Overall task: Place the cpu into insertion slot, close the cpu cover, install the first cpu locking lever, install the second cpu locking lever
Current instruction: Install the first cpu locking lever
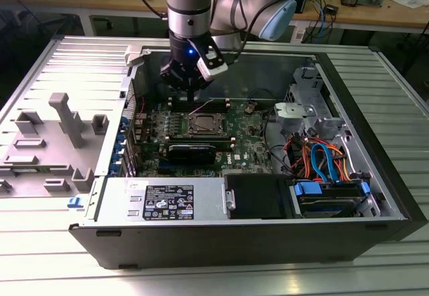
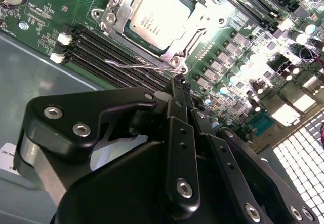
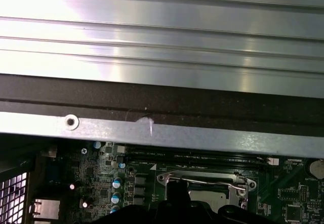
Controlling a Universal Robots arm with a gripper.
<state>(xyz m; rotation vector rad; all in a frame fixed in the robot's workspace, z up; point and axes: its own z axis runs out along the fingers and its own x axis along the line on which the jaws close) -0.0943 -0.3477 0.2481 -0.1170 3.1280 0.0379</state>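
- Gripper: fingers pressed together, nothing pinched, tips just beside a raised wire locking lever.
- Beyond it: cpu seated in insertion slot, cpu cover down around it.
- Farther: green motherboard, memory slots.

Cluttered wooden workbench behind

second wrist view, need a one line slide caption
Closed tool poised at the wire locking lever beside the covered cpu on the green motherboard.
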